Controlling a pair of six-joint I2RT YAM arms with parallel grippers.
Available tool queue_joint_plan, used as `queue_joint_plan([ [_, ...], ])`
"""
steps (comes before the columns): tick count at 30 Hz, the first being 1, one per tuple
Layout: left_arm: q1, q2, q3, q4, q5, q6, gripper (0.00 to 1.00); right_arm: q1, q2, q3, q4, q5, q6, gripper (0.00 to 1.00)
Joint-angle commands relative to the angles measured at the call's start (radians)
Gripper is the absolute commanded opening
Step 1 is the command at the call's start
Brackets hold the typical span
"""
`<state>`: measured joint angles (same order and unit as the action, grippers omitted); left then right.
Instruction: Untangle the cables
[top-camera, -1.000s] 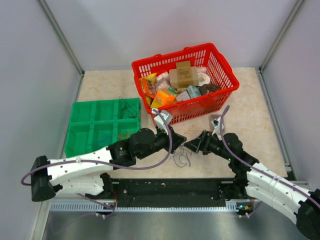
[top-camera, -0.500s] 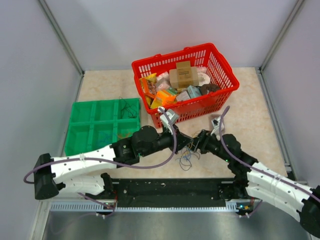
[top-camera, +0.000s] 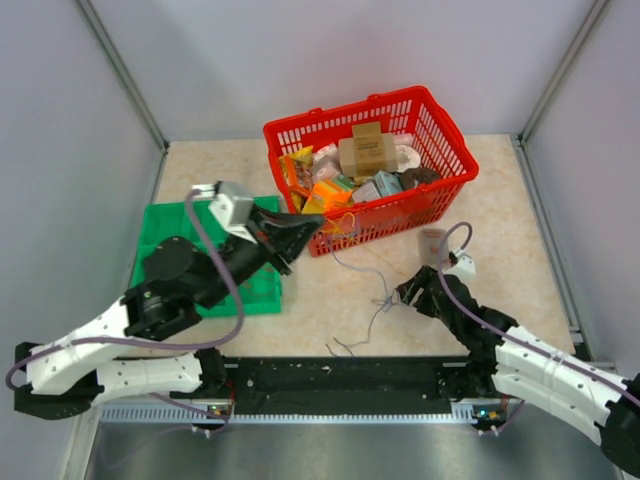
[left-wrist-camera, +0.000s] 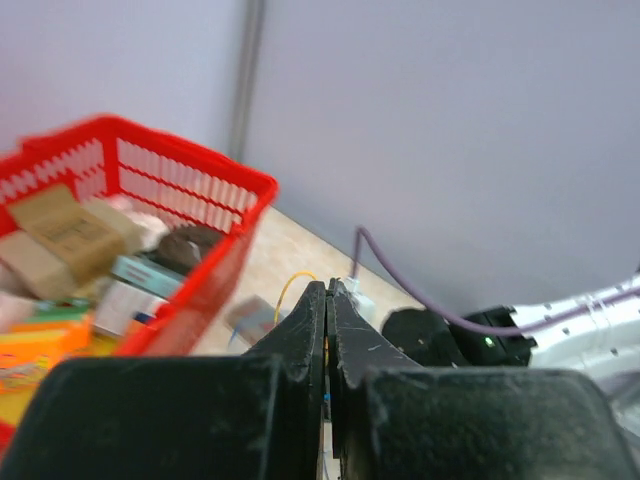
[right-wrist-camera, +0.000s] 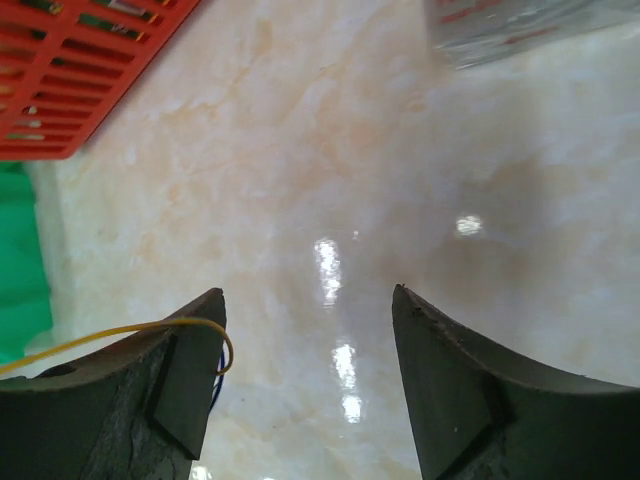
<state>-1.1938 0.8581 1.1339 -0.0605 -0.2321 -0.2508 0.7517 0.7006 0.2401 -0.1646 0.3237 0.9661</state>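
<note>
Left fingers (left-wrist-camera: 300, 345) pinch the thin multicoloured wire cables (top-camera: 360, 272), right fingers (right-wrist-camera: 450, 385) are spread, so we should lift slowly, keeping strands off the red plastic mesh basket (top-camera: 392, 214).

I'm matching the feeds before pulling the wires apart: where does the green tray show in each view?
Top external: green tray at left, beside the red basket.
Left wrist: not in it.
Right wrist: a green sliver at the left edge.
Shared landmark: the red basket, also at left in the left wrist view and top left in the right wrist view.
</note>
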Motion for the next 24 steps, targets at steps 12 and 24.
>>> queue_joint_plan([
  [12, 0.002, 0.051, 0.339, -0.306, -0.174, 0.099, 0.00, -0.083, -0.125, 0.189, -0.069, -0.146, -0.496, 0.73],
  [24, 0.002, 0.133, 0.328, -0.308, -0.127, -0.119, 0.00, 0.023, -0.101, 0.291, 0.301, -0.667, -0.469, 0.76],
])
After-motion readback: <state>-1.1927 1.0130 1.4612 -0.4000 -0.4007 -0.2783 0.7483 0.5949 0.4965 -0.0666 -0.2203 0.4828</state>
